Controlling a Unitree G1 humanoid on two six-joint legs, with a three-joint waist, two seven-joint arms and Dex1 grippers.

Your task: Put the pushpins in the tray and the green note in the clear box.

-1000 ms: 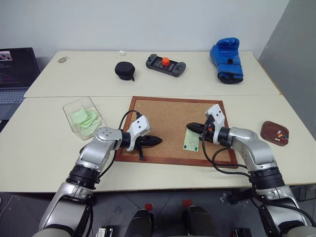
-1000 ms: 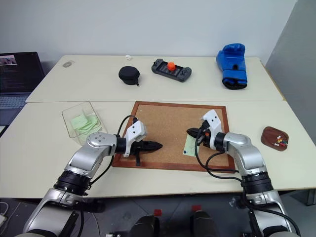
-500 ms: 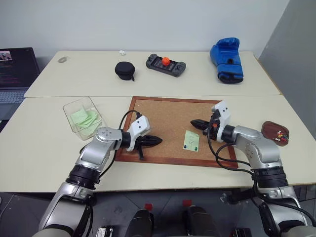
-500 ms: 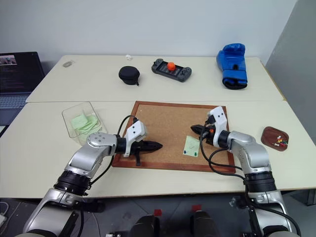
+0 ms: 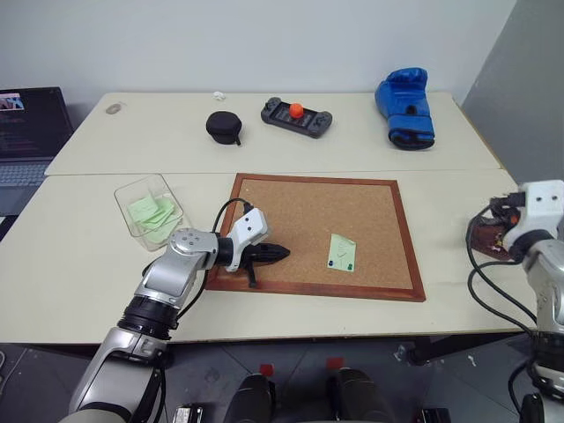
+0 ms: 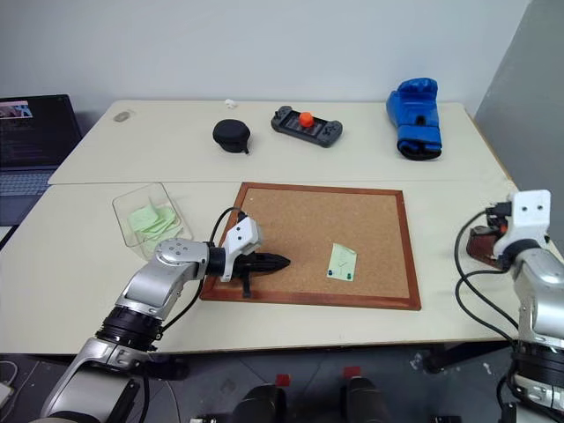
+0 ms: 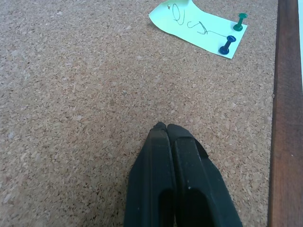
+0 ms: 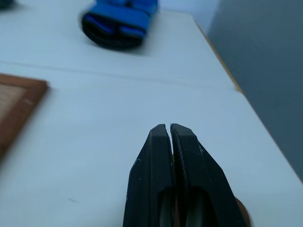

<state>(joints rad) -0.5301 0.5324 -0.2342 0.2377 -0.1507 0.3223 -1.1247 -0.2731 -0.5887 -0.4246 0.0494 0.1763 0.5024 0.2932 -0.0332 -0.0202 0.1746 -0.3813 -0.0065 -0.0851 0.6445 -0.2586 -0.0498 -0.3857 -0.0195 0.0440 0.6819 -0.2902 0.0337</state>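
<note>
Two grippers are sitting pinched shut: the left gripper (image 5: 284, 253) is empty and hovering left of centre over the cork board (image 5: 300, 207), the green note (image 5: 341, 252) is lying just right of its tips, and the right gripper (image 8: 169, 128) is hanging at the right edge above the tray (image 5: 482, 239), holding a pushpin.

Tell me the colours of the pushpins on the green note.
One green pushpin, one dark blue pushpin; left wrist view.

Silver-grey arms, white wrist housings, looping black cables, tapered black gripper fingers (image 7: 182, 189).
</note>
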